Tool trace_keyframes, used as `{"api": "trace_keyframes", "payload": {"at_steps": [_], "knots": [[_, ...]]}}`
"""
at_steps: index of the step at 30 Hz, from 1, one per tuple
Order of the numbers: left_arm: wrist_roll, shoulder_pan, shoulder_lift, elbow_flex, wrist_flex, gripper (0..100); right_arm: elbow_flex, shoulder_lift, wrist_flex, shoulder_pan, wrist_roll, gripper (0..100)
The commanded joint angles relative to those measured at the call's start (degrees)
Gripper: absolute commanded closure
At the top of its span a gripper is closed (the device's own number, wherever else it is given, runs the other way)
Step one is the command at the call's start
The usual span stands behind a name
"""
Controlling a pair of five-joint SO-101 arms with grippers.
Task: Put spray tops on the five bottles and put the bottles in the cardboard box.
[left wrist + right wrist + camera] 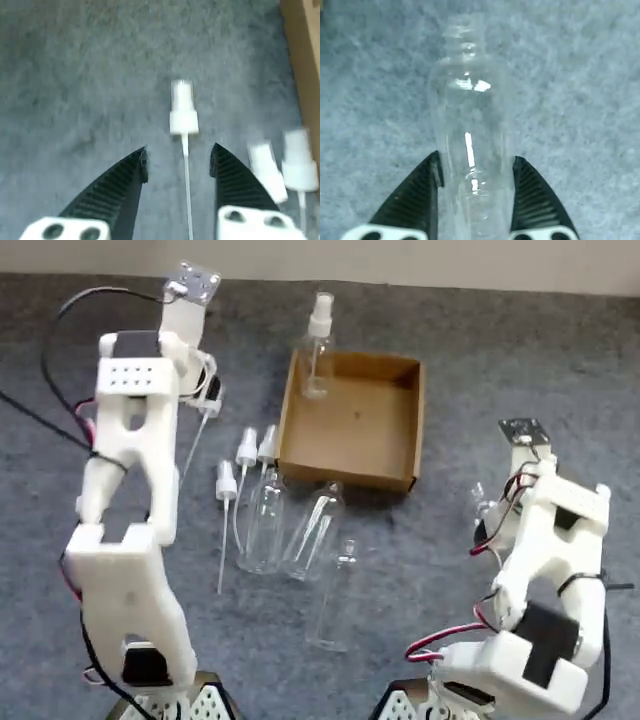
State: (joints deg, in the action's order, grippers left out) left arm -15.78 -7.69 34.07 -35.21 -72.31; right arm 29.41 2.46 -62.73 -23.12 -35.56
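Ribbed black fingers (122, 185): one pair spread, one pair clamped

On nubby grey carpet (75, 75) the left gripper (177, 155) gapes wide astride a white spray top (183, 112) and its thin dip tube, not touching it. The right gripper (476, 165) pinches a clear bottle (470, 100) with rounded shoulders. A capped bottle (318, 350) stands in the square cardboard box (345, 468). Three bare bottles (315, 530) lie before the box.

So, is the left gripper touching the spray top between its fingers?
Apart. In the left wrist view the spray top has its tube between the fingers of the left gripper, with carpet on both sides.
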Motion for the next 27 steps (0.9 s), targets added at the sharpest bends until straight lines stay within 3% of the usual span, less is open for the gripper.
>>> {"api": "trace_keyframes", "payload": {"at_steps": [1, 8, 14, 20, 25, 27], "knots": [[-0.4, 2.0, 9.5, -15.8, 0.9, 82, -3.3, -1.8, -0.4, -0.8, -0.7, 99.5], [-0.4, 2.1, 29.0, -35.6, 0.8, 82, -3.3, -2.1, -0.4, -0.4, -0.8, 99.5], [-0.4, 2.1, 36.7, -42.6, -1.1, 82, -3.1, -2.1, -0.4, -0.4, -0.8, 99.5], [-0.4, 2.2, 37.1, -46.7, -12.6, 100, -2.9, -2.1, -0.4, -0.5, -0.8, 99.5], [0.0, 2.2, 37.1, -53.8, -30.0, 100, -2.8, -2.1, -0.4, -0.3, -0.8, 99.5], [0.6, 0.9, 36.4, -53.8, -30.9, 100, -2.8, -2.1, -0.4, -0.3, -0.8, 99.5]]}}
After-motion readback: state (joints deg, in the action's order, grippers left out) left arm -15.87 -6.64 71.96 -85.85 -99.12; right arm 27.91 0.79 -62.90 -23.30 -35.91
